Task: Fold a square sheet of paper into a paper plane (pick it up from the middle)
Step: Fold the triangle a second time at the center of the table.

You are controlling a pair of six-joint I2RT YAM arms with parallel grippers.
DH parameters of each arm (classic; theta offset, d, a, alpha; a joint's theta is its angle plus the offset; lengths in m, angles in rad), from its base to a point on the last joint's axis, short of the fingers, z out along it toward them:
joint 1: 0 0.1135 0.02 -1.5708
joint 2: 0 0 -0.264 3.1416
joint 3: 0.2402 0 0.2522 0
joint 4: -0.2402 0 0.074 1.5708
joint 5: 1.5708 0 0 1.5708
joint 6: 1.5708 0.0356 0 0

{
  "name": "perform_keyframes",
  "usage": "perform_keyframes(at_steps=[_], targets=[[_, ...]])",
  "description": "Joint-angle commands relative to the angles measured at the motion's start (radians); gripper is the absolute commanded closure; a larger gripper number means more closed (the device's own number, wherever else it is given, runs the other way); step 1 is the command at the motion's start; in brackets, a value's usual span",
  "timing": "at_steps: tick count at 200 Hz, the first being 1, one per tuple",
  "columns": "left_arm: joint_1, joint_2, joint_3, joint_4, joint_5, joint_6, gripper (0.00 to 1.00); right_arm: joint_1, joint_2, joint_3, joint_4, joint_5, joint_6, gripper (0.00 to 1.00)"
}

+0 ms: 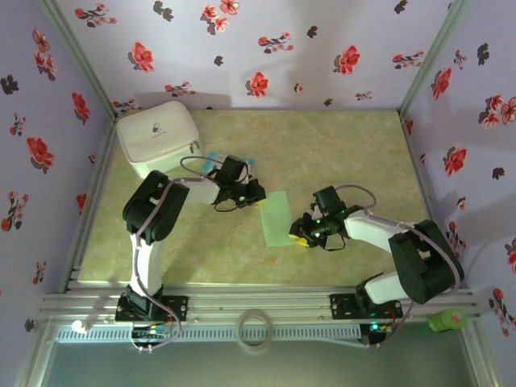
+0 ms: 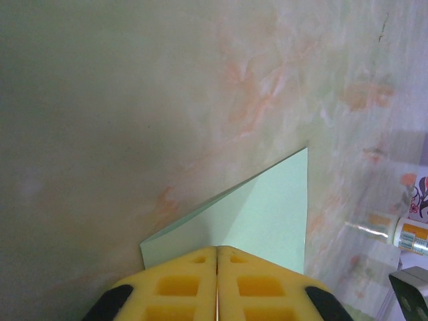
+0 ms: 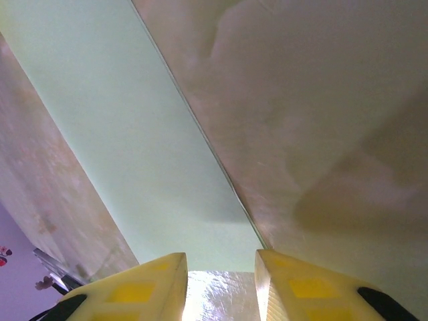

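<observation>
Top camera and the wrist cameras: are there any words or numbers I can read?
white pouch: small dark print, too small to read.
blue-and-white packet: print too small to read.
orange-and-white label, left wrist view: blurred, unreadable.
Nothing can be read.

We've got the paper (image 1: 276,218) as a narrow pale mint-green rectangle, looks doubled over. It's lying about mid-surface, long side running near to far, leaning a bit left, with sharp corners and clean edges.
</observation>
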Motion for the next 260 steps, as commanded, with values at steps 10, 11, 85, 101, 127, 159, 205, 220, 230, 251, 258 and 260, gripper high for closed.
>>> perform_keyframes(at_steps=[10,11,85,101,127,159,205,220,230,251,258,260], targets=[[0.01,0.026,-0.022,-0.102,-0.033,0.007,0.91,0.006,-0.016,-0.006,-0.056,0.021,-0.004,0.68],[0.01,0.026,-0.022,-0.102,-0.033,0.007,0.91,0.006,-0.016,-0.006,-0.056,0.021,-0.005,0.68],[0.01,0.027,-0.023,-0.1,-0.033,0.002,0.91,0.02,0.049,-0.001,-0.022,0.026,0.004,0.68],[0.011,0.029,-0.022,-0.099,-0.033,0.001,0.91,0.021,0.059,0.006,-0.014,0.02,0.007,0.68],[0.01,0.027,-0.015,-0.106,-0.032,0.003,0.91,0.021,0.06,0.026,0.019,0.002,0.015,0.68],[0.01,0.03,-0.013,-0.107,-0.03,0.003,0.91,0.021,0.061,0.053,0.057,-0.018,0.027,0.68],[0.01,0.029,-0.017,-0.104,-0.03,0.001,0.91,0.033,0.001,0.042,-0.034,0.021,0.025,0.67],[0.01,0.029,-0.017,-0.101,-0.03,-0.002,0.92,0.049,-0.028,0.007,-0.016,0.007,0.067,0.67],[0.009,0.03,-0.017,-0.101,-0.029,-0.004,0.92,0.071,-0.042,-0.014,0.013,0.002,0.102,0.67],[0.009,0.031,-0.014,-0.104,-0.03,-0.002,0.92,0.105,-0.054,-0.043,0.058,0.002,0.16,0.67],[0.01,0.03,-0.014,-0.103,-0.029,-0.003,0.92,0.111,-0.057,-0.056,0.083,0.006,0.185,0.66],[0.01,0.031,-0.014,-0.103,-0.029,-0.002,0.91,0.113,-0.058,-0.06,0.093,0.008,0.193,0.66]])
